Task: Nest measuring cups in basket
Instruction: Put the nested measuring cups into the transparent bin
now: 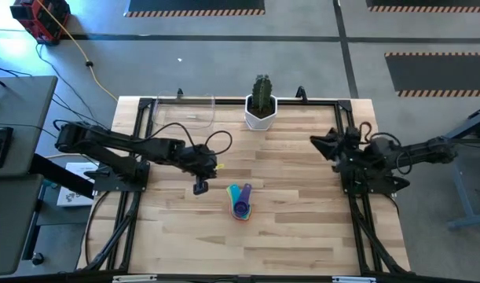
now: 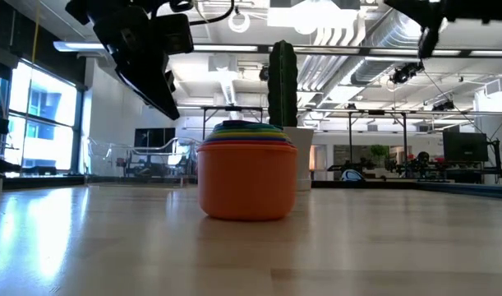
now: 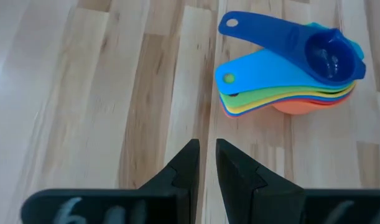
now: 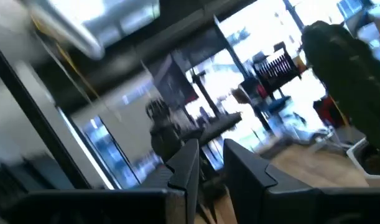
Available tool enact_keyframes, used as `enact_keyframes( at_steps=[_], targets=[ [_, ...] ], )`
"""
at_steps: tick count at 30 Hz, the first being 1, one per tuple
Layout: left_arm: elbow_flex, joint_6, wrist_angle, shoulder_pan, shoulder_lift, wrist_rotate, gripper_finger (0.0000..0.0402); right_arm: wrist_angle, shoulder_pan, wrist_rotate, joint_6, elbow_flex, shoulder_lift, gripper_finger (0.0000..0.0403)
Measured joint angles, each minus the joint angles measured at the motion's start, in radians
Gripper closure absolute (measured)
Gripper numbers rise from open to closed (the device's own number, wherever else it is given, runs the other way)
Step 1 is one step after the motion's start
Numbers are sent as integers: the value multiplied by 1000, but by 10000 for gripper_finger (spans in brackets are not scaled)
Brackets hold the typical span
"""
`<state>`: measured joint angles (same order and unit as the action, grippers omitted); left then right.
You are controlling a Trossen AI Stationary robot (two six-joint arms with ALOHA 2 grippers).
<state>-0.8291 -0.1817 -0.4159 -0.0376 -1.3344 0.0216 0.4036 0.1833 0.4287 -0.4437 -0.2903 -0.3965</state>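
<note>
Cups (image 1: 240, 202) nested on table, just beside left gripper (image 1: 200, 187); fingers nearly closed, empty.

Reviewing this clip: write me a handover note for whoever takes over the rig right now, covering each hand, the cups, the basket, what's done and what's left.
Left hand: above the table beside the cup stack, fingers nearly shut, holding nothing.
Right hand: moving at the right edge of the table, raised, nearly shut, holding nothing.
Measuring cups: nested in one stack on the bare wood mid-table, orange at the bottom, blue on top, handles fanned out.
Basket: at the table's far edge, beside the cactus pot; no cups visible inside.
Done: nesting.
Left: move the stack into the basket.
</note>
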Motion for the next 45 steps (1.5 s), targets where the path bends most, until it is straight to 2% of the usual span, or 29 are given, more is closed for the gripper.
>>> enact_keyframes(
  at_steps=[7, 11, 19, 27, 37, 45],
  targets=[
    [0, 6, 12, -4, -22, 1, 359, -318, 0, -88, -68, -298, -316, 336],
    [0, 35, 32, -10, -27, 2, 359, -362, 0, -109, -222, -383, -466, 336],
    [-1, 35, 65, -10, -42, 53, 359, -361, 0, -99, -495, -452, -696, 336],
    [0, 27, 75, -36, -106, 55, 359, -362, 15, -117, -739, -481, -911, 336],
    [-1, 2, 104, -67, -221, 55, 359, -363, 44, -195, -878, -595, -1132, 336],
    [-1, 1, 148, -71, -275, 56, 359, -447, 79, -237, -980, -663, -1230, 336]
  ],
)
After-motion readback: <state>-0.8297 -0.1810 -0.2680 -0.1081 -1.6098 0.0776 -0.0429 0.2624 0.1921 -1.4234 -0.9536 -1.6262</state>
